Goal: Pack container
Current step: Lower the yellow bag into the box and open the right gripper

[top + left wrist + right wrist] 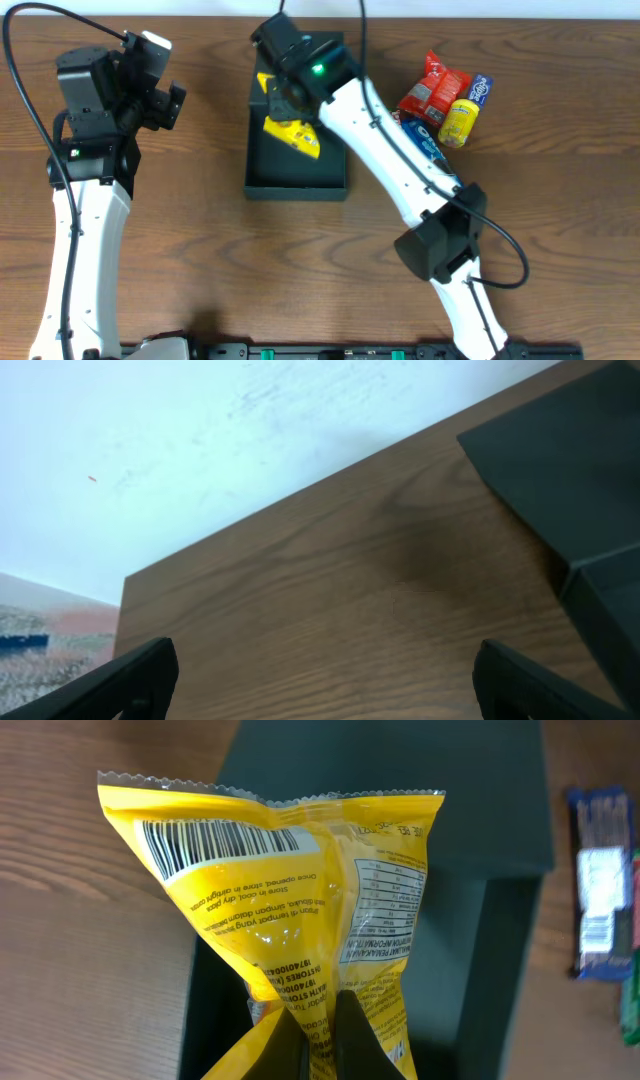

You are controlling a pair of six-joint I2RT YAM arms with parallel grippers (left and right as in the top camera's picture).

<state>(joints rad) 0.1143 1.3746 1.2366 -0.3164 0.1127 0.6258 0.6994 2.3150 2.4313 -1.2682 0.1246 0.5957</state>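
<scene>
The container, a dark open box, sits mid-table. My right gripper hangs over its far half, shut on a yellow snack packet. In the right wrist view the fingers pinch the yellow packet at its lower middle, where my right gripper meets, and the packet hangs over the container, barcode side towards the camera. My left gripper stands open at the far left, apart from the box. In the left wrist view my left gripper has only bare wood between its fingers, with the container at the upper right.
Loose snacks lie right of the box: a red packet, a small yellow one, a blue bar beside the right arm. Another, dark blue bar shows at the right edge of the wrist view. The table's far edge meets a white wall.
</scene>
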